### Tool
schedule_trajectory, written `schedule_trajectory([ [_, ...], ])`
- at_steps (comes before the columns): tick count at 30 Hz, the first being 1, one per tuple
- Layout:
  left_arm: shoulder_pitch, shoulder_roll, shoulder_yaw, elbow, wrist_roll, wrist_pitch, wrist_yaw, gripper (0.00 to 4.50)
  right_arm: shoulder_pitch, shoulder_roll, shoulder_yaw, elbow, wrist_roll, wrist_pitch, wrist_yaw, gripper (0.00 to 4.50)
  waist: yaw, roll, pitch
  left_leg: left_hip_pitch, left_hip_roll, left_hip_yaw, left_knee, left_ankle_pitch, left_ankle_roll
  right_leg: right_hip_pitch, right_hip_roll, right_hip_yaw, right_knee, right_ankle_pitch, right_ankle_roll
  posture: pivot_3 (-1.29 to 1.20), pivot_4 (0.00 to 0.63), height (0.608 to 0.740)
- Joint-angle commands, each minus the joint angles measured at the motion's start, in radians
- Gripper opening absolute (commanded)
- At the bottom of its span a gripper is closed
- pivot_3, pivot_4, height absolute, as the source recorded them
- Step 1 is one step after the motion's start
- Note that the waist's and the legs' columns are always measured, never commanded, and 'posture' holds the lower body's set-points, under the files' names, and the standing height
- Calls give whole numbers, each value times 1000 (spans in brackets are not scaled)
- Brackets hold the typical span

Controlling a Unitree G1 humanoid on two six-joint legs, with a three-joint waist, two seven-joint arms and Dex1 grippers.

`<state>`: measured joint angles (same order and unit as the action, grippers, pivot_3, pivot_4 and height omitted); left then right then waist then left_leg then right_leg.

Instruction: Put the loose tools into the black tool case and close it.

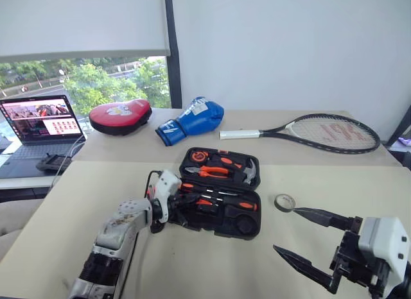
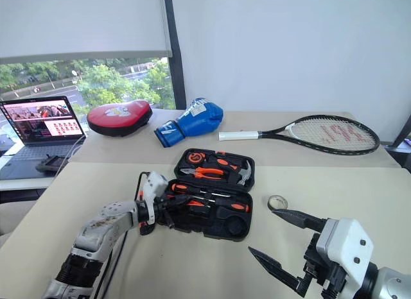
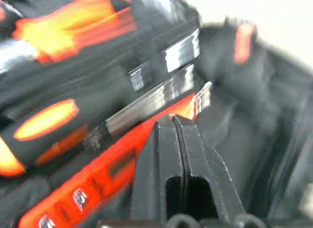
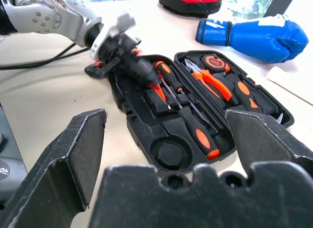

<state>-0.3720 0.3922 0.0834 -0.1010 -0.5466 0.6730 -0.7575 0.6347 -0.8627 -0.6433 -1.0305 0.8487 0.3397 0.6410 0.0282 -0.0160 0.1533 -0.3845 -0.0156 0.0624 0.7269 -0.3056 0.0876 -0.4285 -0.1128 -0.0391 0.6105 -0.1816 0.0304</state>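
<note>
The black tool case (image 1: 217,231) lies open in the middle of the table, its lid half away from me. Two orange-black screwdrivers (image 4: 198,135) rest in the near half, beside an orange utility knife (image 3: 93,181). My left gripper (image 1: 192,201) reaches level into the case's left end, its fingers (image 3: 188,154) pressed together just over the orange knife body with nothing between them. A small tape roll (image 1: 284,202) lies loose on the table right of the case. My right gripper (image 1: 284,230) hovers open near the table's front right, close to the roll, holding nothing.
Orange pliers (image 1: 215,171) and a hammer (image 1: 249,172) sit in the lid half. Behind the case lie a blue boxing glove (image 1: 192,119), a red pad (image 1: 120,115) and a tennis racket (image 1: 321,131). A laptop (image 1: 42,122) stands at the far left.
</note>
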Motion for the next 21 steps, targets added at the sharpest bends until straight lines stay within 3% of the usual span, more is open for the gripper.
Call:
schedule_trajectory([
  [1, -4, 63, 171, -149, -102, 146, 130, 1464, -38, -8, -12, 12, 17, 8, 30, 4500, -4, 0, 0, 0, 0, -1, 0, 0, -2, 0, 1, 0, 0, 0, -1, 0, 150, 740],
  [6, 45, 62, 259, -328, -98, 342, 397, 3219, -114, -26, 16, 75, 11, 16, 80, 4500, 5, 0, 1, 2, -4, -2, -2, 1, -4, 4, 3, -1, -1, -2, 1, 0, 150, 740],
  [10, 98, 37, 200, -458, 14, 524, 632, 4469, -185, -44, 43, 123, 10, 31, 114, 4500, 13, -4, 3, 2, -6, -1, -1, -1, -1, 5, 1, -1, -2, -1, 1, 0, 150, 740],
  [14, 66, -21, 179, -488, 94, 758, 779, 4469, -235, -66, 41, 157, 23, 53, 151, 4500, 18, -6, 4, 2, -6, -2, -1, -1, -5, 5, 1, -1, -2, -1, 1, 0, 150, 740],
  [21, -5, -183, 205, -459, 121, 922, 801, 4469, -272, -99, 7, 172, 47, 101, 200, 4500, 17, -7, 5, 2, -6, -2, -1, 1, -8, 4, 3, -2, -1, -2, 1, 0, 150, 740],
])
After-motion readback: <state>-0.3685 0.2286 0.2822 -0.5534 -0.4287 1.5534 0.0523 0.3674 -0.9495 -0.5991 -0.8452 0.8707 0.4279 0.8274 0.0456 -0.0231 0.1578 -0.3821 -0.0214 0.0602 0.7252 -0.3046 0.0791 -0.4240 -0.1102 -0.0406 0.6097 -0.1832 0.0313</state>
